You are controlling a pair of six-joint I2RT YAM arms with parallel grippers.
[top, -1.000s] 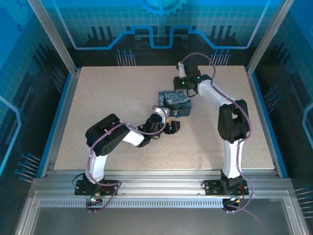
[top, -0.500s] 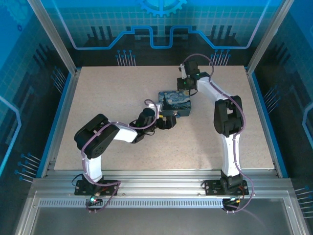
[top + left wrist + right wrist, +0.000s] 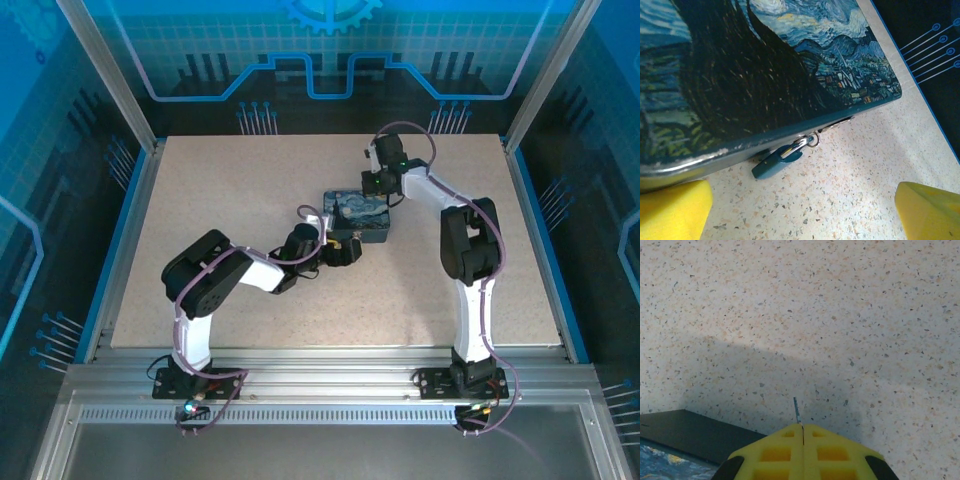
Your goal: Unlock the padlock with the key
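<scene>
Top view: a tin box (image 3: pixel 358 212) with a Starry Night print on its lid sits near the centre of the speckled surface (image 3: pixel 250 180). The left tool (image 3: pixel 345 252) is just below and left of the box's lower edge. The right tool (image 3: pixel 379 187) is at the box's upper-right corner.

Left wrist view: the box lid takes up the upper left of the frame. The padlock (image 3: pixel 775 160), with a teal body, is at the box's front rim, lower centre of the frame. Its shackle passes through a small metal ring (image 3: pixel 813 140) by the hasp (image 3: pixel 836 124). The body slants down to the left along the foot of the box wall. Cannot tell for certain whether the shackle is latched. The left tool is released: its yellow pads (image 3: pixel 670 210) stand far apart in the two lower corners of the frame with nothing between them. The padlock lies ahead of the gap, nearer the left-hand pad, and is not touched.

Right wrist view: the right tool is clenched, its two yellow fingers (image 3: pixel 775 452) pressed together at bottom centre. A thin metal sliver sticks out of the seam, the key (image 3: pixel 797 412) seen edge-on with just its tip visible. It points up-frame over bare surface. A dark corner of the box sits at lower left of the frame, apart from the key tip.

The key is on the upper-right side of the box and the padlock on the lower side, well apart.
</scene>
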